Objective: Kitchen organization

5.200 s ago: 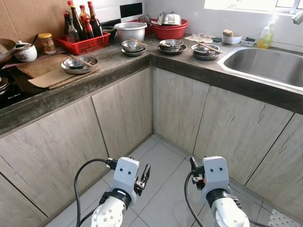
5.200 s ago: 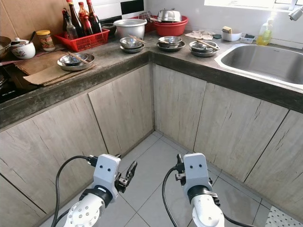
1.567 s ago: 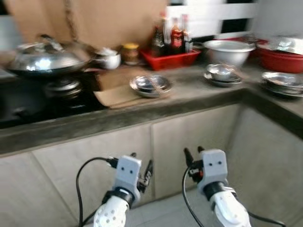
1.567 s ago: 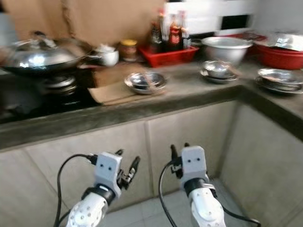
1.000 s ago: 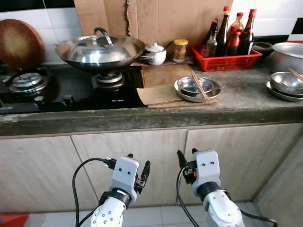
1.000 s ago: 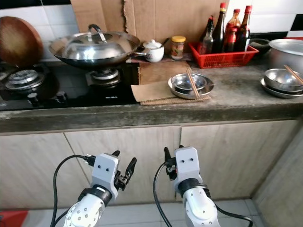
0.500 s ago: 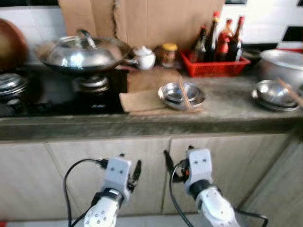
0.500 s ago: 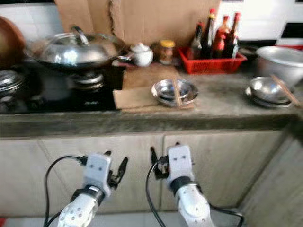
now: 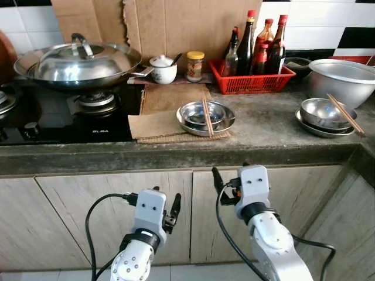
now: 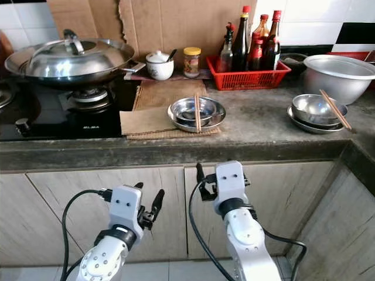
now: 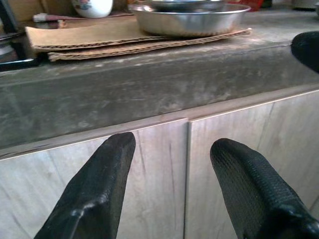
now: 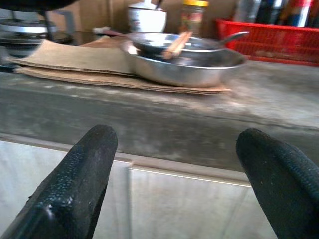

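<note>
A steel dish (image 9: 206,118) with chopsticks (image 9: 205,109) across it sits on cardboard (image 9: 167,114) on the worktop (image 9: 275,126). Since a moment ago the view has sharpened. Both hands hang below the edge, left hand (image 11: 174,184) and right hand (image 12: 174,174) spread wide, empty.

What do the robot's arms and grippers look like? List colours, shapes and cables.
Both arms are white, rounded tubes ending in pale boxy wrist blocks with small dark dots. The left gripper and right gripper each have two long black fingers with a textured surface. A black cable loops from each wrist block.
</note>
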